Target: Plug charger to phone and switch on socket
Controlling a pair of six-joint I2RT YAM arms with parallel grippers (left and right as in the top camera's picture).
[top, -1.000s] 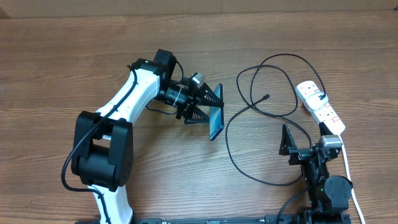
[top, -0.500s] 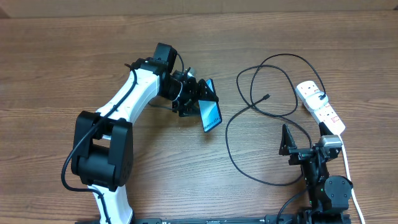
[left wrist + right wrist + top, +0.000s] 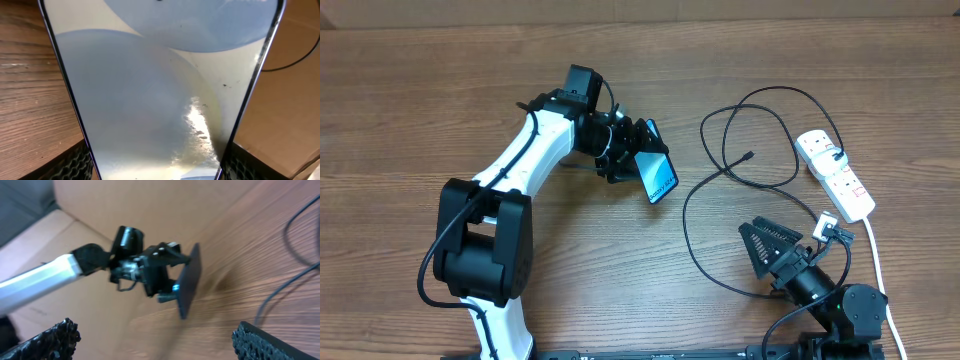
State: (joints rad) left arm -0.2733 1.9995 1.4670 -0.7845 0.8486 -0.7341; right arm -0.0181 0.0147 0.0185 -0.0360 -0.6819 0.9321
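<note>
Compared with one second before, the left tool (image 3: pixel 638 160) had turned the phone (image 3: pixel 660 179) from edge-on to showing its blue screen upward. The right tool (image 3: pixel 767 250) had swung from pointing straight ahead to pointing toward its left.

From overhead, the left tool was clenched on the phone and held it tilted at its tip. The right tool was released, with nothing between its spread fingers. The charger (image 3: pixel 686 215) lay in loops on the desk (image 3: pixel 420 100), and its nearest loop passed just beside the right tool. Its plug tip (image 3: pixel 748 155) lay well apart from both tools, between the phone and the socket (image 3: pixel 835 175). The socket was beyond the right tool and on its right side.

At the left wrist, the phone (image 3: pixel 155 90) filled almost the whole view directly in front of the tool, between its two fingers (image 3: pixel 75 165).

At the right wrist, the picture was blurred. The phone (image 3: pixel 190 280) was ahead of the released tool, dark and edge-on, in the other arm's grip.

I judged that the step in hand was presenting the phone for the right tool to take. The next move called for the right tool to reach the phone and grip its free end. The socket switch was not yet touched.
</note>
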